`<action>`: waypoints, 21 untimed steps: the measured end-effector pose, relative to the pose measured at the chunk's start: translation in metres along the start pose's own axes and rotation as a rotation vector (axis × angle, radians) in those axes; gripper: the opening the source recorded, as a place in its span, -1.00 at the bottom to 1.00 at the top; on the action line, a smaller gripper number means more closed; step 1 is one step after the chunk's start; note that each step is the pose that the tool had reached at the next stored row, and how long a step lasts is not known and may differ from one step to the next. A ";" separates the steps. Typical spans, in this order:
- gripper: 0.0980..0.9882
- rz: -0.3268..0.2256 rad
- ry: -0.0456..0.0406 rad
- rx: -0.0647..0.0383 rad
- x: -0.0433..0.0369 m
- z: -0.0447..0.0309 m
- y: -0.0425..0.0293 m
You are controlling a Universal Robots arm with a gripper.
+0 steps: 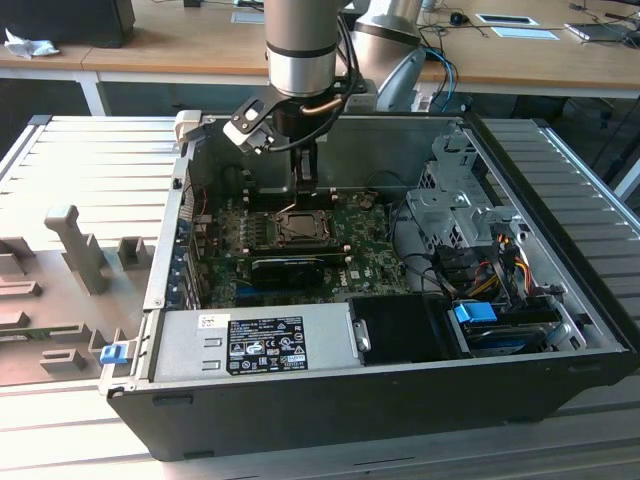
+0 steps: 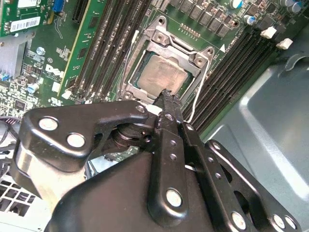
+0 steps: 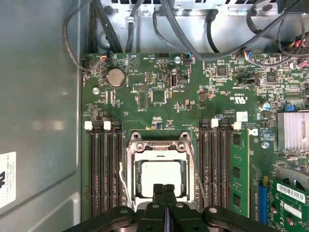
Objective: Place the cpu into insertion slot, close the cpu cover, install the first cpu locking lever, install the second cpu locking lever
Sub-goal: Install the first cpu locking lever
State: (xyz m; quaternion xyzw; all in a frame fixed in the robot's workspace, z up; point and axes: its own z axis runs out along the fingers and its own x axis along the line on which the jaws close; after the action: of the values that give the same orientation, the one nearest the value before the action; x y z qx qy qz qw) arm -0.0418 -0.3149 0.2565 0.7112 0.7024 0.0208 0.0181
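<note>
Gripper (image 3: 164, 187), fingers together & empty, is held above cpu cover (image 3: 157, 146), which is lying over cpu (image 3: 161, 175); not pressing, so go slow, straight down.

Overall light: bright, even and cool-toned in the exterior view, falling from above.
Brightest areas: the desk (image 1: 150, 45) behind and the ribbed table (image 1: 80, 160), both pale and lightly washed out.
Case interior: dimmer; the green board (image 1: 300, 250) sits in soft shade from the walls and the arm.
Glare, cpu: the cpu (image 3: 161, 175) top bleaches almost white in the first wrist view, and shows dull brown-grey (image 2: 161, 77) in the second wrist view.
Glare, wall: faint pale patch on the grey case wall (image 3: 48, 125).
Gripper sheen: soft highlights along the black links of the gripper (image 2: 166, 94).
Shadows: soft-edged, and deepest on the black case front (image 1: 350, 410).
</note>
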 end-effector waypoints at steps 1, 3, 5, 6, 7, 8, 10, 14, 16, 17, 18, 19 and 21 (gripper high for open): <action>-0.98 -0.008 0.0004 0.000 0.0000 -0.0001 0.0000; -0.98 -0.054 0.0028 0.000 0.0000 -0.0001 0.0000; -0.98 -0.099 0.0053 0.001 0.0000 -0.0001 0.0000; -0.98 -0.124 0.0067 0.001 0.0000 -0.0001 0.0000; -0.98 -0.142 0.0077 0.001 0.0000 -0.0001 0.0000; -0.98 -0.163 0.0088 0.001 0.0000 -0.0001 0.0000; -0.98 -0.199 0.0108 0.001 0.0000 -0.0001 0.0000; -0.98 -0.327 0.0179 0.001 0.0000 -0.0001 0.0000; -0.98 -0.377 0.0206 0.002 0.0000 0.0000 0.0000; -0.98 -0.399 0.0218 0.002 0.0000 0.0000 0.0000; -0.98 -0.420 0.0229 0.002 0.0000 0.0000 0.0000; -0.98 -0.431 0.0235 0.002 0.0000 0.0000 0.0000; -0.98 -0.450 0.0246 0.002 0.0000 0.0000 0.0000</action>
State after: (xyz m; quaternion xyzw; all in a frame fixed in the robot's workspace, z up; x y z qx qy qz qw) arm -0.0418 -0.3149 0.2566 0.5361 0.8437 0.0243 0.0131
